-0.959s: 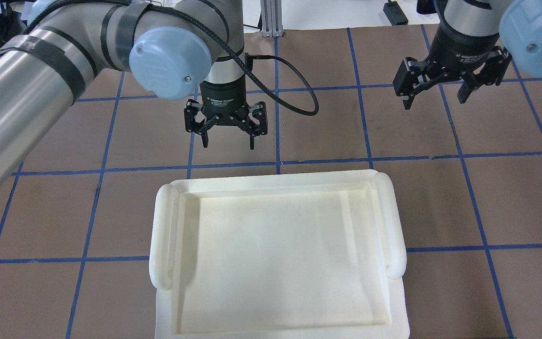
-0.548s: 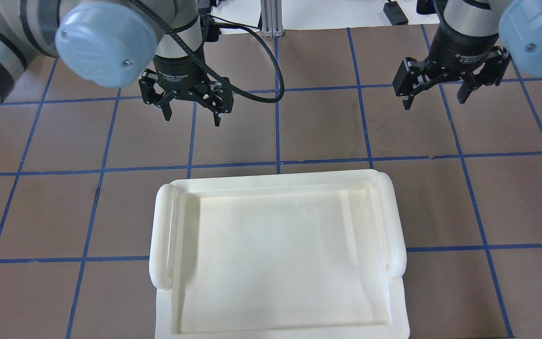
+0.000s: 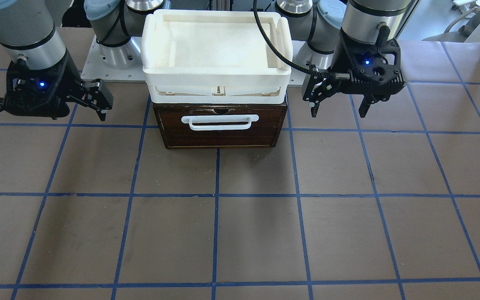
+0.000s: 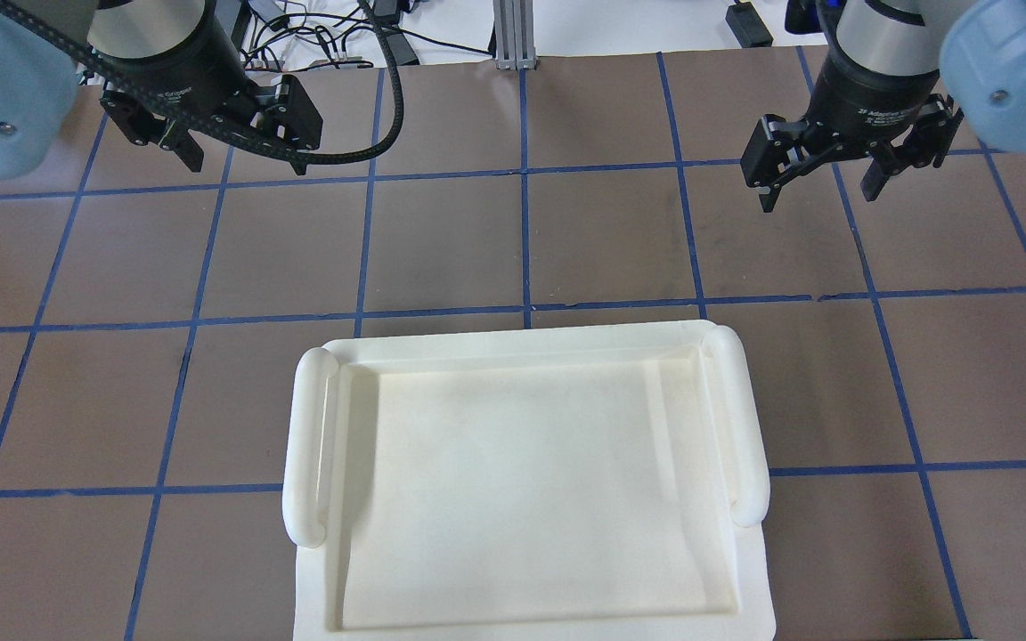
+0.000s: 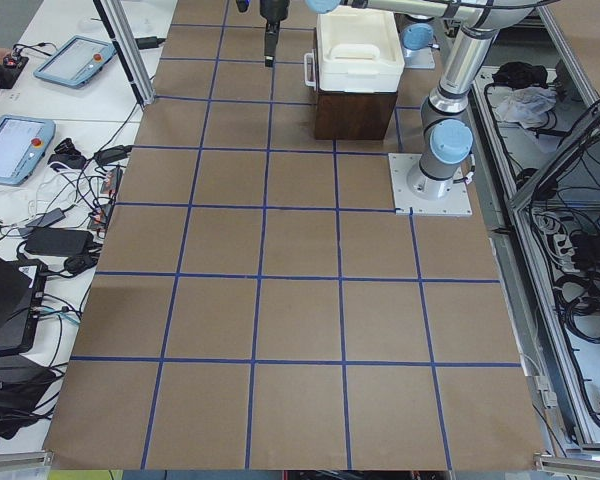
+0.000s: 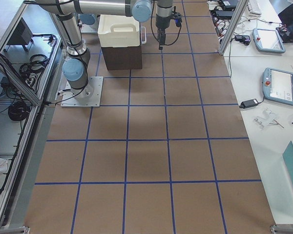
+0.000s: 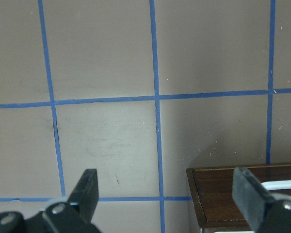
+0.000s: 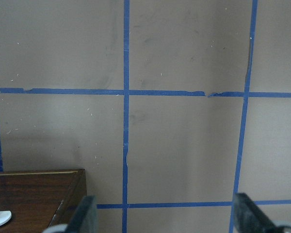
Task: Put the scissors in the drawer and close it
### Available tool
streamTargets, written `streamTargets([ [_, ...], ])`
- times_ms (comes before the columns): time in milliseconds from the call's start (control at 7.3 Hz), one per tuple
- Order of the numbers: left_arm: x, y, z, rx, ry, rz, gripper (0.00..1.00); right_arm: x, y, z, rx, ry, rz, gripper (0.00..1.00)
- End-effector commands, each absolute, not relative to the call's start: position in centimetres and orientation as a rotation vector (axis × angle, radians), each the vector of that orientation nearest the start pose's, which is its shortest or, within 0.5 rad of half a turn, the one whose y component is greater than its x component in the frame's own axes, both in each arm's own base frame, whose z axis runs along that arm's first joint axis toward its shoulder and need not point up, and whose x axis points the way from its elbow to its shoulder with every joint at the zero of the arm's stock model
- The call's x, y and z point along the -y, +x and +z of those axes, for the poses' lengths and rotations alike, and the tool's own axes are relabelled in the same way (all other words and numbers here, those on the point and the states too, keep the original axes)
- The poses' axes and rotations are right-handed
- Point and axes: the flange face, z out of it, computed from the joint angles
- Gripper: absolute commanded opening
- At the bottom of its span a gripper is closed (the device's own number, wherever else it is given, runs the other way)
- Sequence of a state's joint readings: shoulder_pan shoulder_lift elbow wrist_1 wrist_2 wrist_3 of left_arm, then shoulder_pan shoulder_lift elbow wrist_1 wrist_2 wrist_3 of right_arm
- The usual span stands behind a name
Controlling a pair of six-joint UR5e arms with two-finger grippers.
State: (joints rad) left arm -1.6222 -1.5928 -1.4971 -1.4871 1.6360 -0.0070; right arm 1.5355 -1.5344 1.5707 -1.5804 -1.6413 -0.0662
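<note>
The drawer [image 3: 219, 135] appears pushed shut at the robot's side of the counter [image 3: 240, 233], its dark brown front and white bar handle [image 3: 220, 121] facing away from the robot. We see a white tray [image 3: 217, 79] stacked on top, covering it from above. The left pincer [image 3: 340, 109] and right pincer [image 4: 820, 194] hang on either side of it, both released, fingers spread, gripping nothing. Since a second ago, the left pincer has swung from the middle, ahead of the tray, out to its own side; the right has barely moved.
</note>
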Motion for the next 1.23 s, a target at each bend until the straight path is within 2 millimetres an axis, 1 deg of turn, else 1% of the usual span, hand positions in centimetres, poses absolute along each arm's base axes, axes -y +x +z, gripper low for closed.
streamTargets([
  [0, 49.7, -15.1, 52.7, -3.129, 0.064, -0.226, 1.0, 50.8, 10.9, 47.2, -3.207, -0.05, 0.042, 1.0],
  [137, 49.2, -15.1, 52.9, -3.134, 0.065, -0.198, 1.0, 50.6, 10.8, 47.5, -3.215, -0.05, 0.036, 1.0],
  [274, 47.9, -14.9, 53.4, -3.131, 0.062, -0.114, 1.0, 50.7, 10.8, 47.4, -3.217, -0.051, 0.038, 1.0],
  [548, 47.7, -13.9, 53.8, -3.139, 0.024, -0.084, 1.0, 50.5, 11.2, 47.8, -3.195, -0.059, 0.027, 1.0],
  [685, 47.4, -13.8, 53.8, -3.135, 0.021, -0.07, 1.0, 49.8, 12.1, 48.9, -3.128, -0.072, -0.015, 1.0],
  [822, 47.4, -13.6, 54.0, -3.133, 0.017, -0.072, 1.0, 49.7, 12.6, 49.0, -3.073, -0.064, -0.017, 1.0],
  [959, 47.6, -12.9, 53.9, -3.131, -0.007, -0.07, 1.0, 49.6, 12.6, 48.9, -3.073, -0.075, -0.008, 1.0],
  [1096, 47.6, -12.8, 53.8, -3.131, -0.01, -0.065, 1.0, 49.5, 12.6, 48.9, -3.073, -0.075, -0.003, 1.0],
])
